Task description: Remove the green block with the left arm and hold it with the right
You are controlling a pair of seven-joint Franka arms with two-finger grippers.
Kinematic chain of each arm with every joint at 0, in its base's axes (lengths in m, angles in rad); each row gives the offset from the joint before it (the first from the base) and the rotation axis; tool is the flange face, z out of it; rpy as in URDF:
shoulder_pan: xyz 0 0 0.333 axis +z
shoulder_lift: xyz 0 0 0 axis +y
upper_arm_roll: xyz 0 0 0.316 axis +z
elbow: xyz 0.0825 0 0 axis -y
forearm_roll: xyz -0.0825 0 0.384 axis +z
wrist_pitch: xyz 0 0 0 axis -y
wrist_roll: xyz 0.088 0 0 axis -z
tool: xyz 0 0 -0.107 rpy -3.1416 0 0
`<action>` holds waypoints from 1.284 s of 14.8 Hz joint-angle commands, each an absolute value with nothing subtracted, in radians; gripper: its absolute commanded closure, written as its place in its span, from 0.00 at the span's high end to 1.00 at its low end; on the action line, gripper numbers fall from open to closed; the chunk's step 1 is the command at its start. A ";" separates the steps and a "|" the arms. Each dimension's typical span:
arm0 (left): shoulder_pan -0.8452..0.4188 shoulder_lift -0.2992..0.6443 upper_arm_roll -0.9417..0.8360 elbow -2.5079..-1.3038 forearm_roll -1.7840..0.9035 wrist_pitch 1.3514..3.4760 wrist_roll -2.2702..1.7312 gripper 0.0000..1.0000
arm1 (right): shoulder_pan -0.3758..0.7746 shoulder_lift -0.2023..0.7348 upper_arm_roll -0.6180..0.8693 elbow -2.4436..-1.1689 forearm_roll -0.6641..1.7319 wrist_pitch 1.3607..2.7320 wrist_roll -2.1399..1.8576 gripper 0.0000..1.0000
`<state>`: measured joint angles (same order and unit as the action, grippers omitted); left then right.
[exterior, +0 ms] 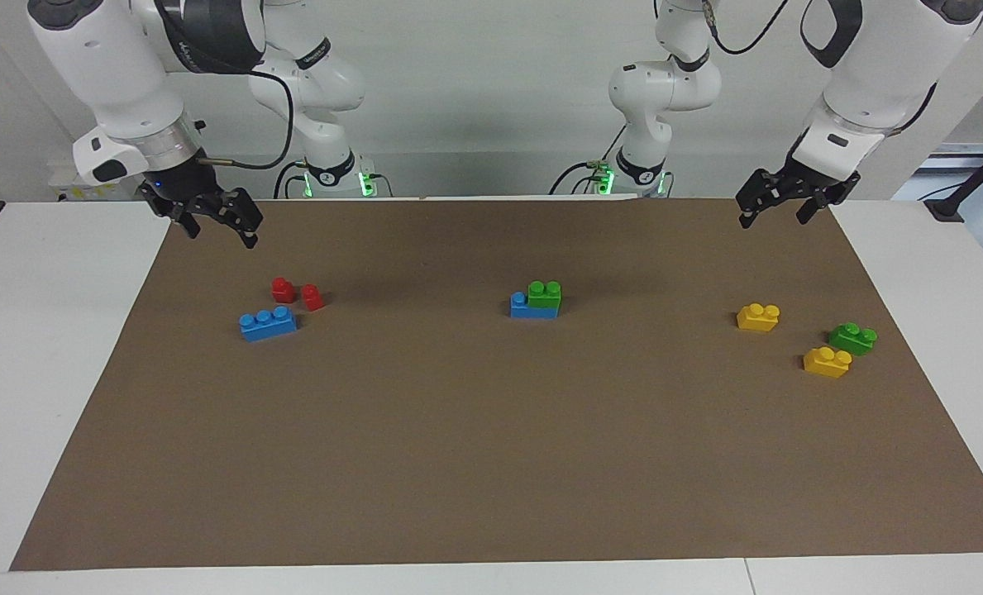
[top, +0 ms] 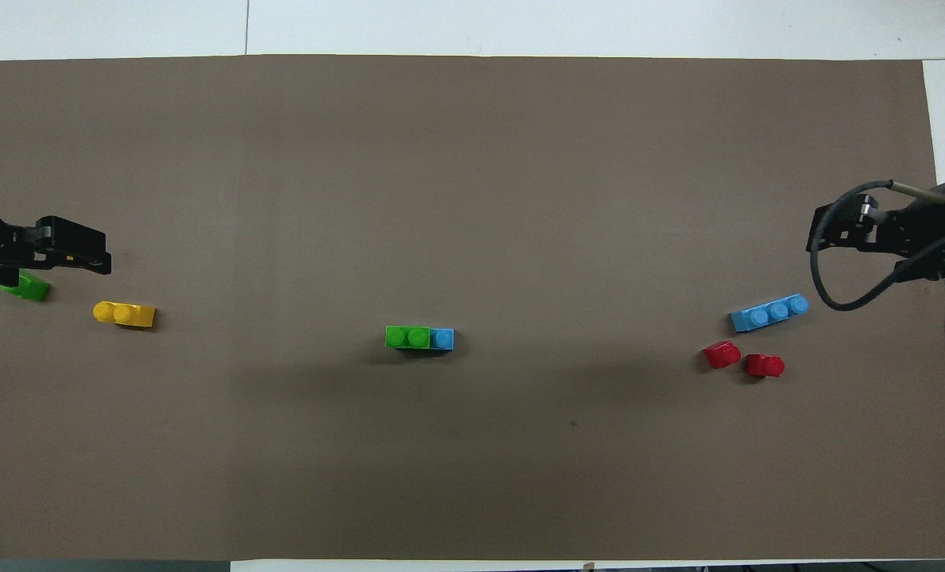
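The green block point(exterior: 545, 294) point(top: 407, 337) sits on top of a blue brick point(exterior: 522, 307) point(top: 442, 339) in the middle of the brown mat, over the blue brick's end toward the left arm. My left gripper point(exterior: 774, 216) point(top: 83, 248) hangs open over the mat at the left arm's end, well away from the block. My right gripper point(exterior: 221, 234) point(top: 828, 230) hangs open over the mat at the right arm's end, holding nothing.
Toward the right arm's end lie a blue three-stud brick point(exterior: 268, 323) and two red bricks point(exterior: 283, 289) point(exterior: 312, 297). Toward the left arm's end lie two yellow bricks point(exterior: 758, 317) point(exterior: 827, 362) and a darker green brick point(exterior: 852, 338). The brown mat point(exterior: 491, 463) covers the white table.
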<state>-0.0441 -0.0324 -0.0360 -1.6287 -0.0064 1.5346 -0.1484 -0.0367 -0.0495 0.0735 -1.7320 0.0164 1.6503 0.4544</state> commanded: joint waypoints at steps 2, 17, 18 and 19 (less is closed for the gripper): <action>-0.055 -0.072 -0.037 -1.672 -0.025 1.539 -0.213 1.00 | 0.011 -0.109 0.077 -1.845 0.072 1.712 0.706 1.00; -0.236 -0.179 -0.038 -1.948 -0.078 1.798 -1.213 1.00 | 0.040 -0.132 0.101 -1.945 0.261 1.821 1.226 1.00; -0.253 -0.179 -0.038 -1.959 -0.078 1.815 -1.286 1.00 | 0.038 -0.126 0.101 -1.945 0.264 1.828 1.227 1.00; -0.268 -0.178 -0.038 -1.971 -0.078 1.841 -1.371 1.00 | 0.038 -0.124 0.101 -1.947 0.281 1.844 1.244 1.00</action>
